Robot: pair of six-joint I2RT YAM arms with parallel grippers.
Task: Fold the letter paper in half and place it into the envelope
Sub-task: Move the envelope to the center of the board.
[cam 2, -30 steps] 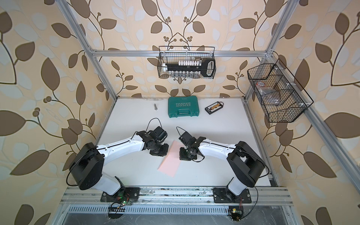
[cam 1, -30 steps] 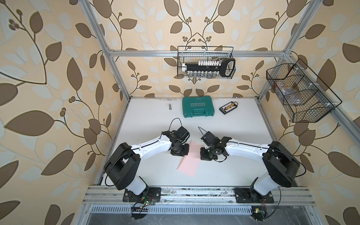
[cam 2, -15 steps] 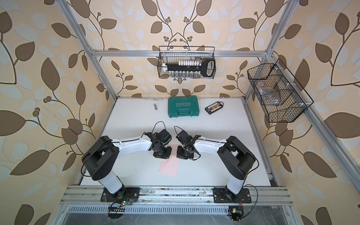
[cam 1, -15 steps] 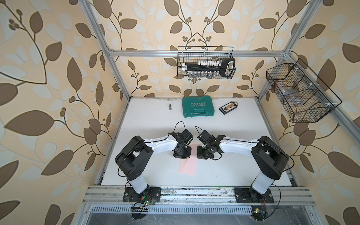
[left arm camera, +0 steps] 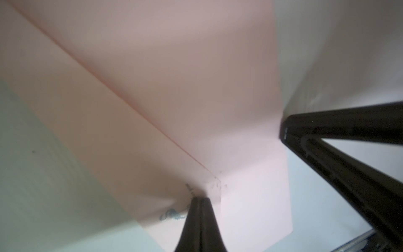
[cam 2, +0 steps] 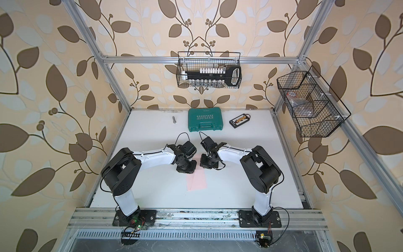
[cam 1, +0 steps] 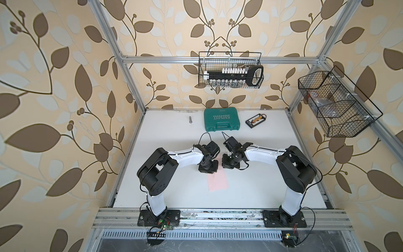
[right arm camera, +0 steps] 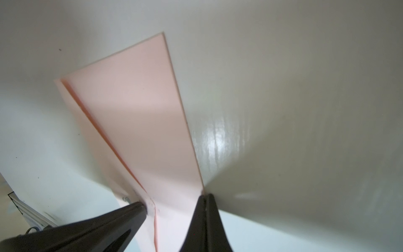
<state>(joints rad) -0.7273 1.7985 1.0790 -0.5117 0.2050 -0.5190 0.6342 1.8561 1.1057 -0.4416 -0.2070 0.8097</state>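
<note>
1. Envelope: light pink rectangular paper envelope [cam 1: 218,182] [cam 2: 197,181]. It lies at mid-table on the white tabletop [cam 1: 174,141], long side running near to far. Its far end sits under the two grippers and its near end rests free on the table. In the wrist views a folded edge runs slantwise along it [left arm camera: 174,87] [right arm camera: 139,122].

2. Left gripper [cam 1: 208,169] [left arm camera: 200,200]: black fingers pressed together, tip set on the far left part of the envelope where the slanted fold ends. Whether paper is nipped between the fingers cannot be told.

3. Right gripper [cam 1: 229,165] [right arm camera: 206,196]: black fingers pressed together, tip at the long right edge of the envelope, just beside the left gripper. Whether it nips paper cannot be told either.

4. Green plastic carry case with moulded handle [cam 1: 222,120]: far centre of the table, lid shut.

5. Small silver bolt [cam 1: 190,119]: far left, apart from the case.

6. Small black rectangular board with a row of gold connectors [cam 1: 256,120]: far right, near the case.

7. Black wire basket on the far wall [cam 1: 229,53]: holds a long black tool rack with white pieces.

8. Black wire basket on the right wall [cam 1: 346,127]: divided into compartments. Its contents are unclear.
</note>
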